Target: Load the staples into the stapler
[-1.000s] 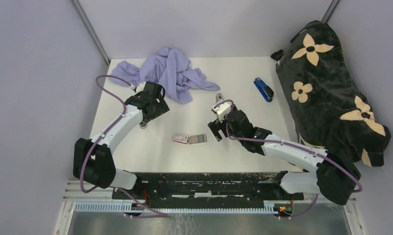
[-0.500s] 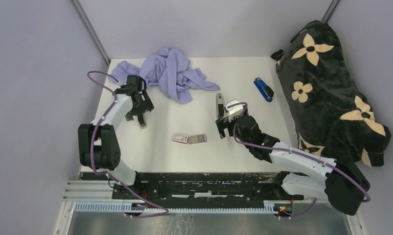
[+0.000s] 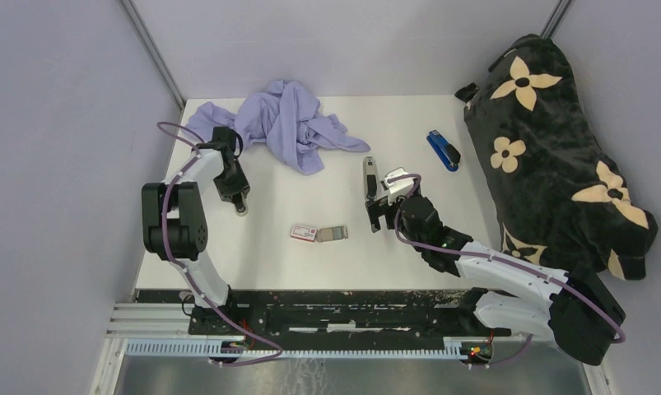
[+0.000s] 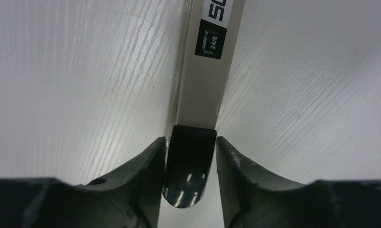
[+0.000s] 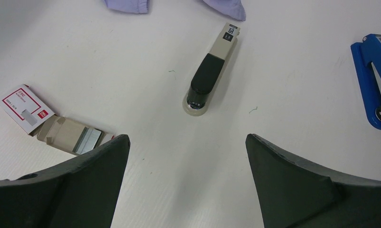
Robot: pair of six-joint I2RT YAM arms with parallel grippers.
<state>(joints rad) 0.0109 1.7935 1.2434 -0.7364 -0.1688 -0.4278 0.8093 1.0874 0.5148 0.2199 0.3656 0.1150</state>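
Table (image 4: 321,95): white, matt, with a fine wood-like grain. Beige stapler (image 4: 202,95): smooth matt body, black end cap glossy with highlights; blue stapler (image 5: 371,76) smooth plastic. Staples (image 5: 88,139) silvery metal in a dull card tray (image 5: 60,132); box (image 5: 24,108) printed cardboard; lilac cloth (image 3: 286,123) soft, crumpled.

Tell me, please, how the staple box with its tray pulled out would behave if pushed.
The staple box looks like thin cardboard, so it is probably light and would slide on the smooth table. Its tray sits pulled out, so a push may skew it against the box. The staples lie uncovered and could spill if tipped.
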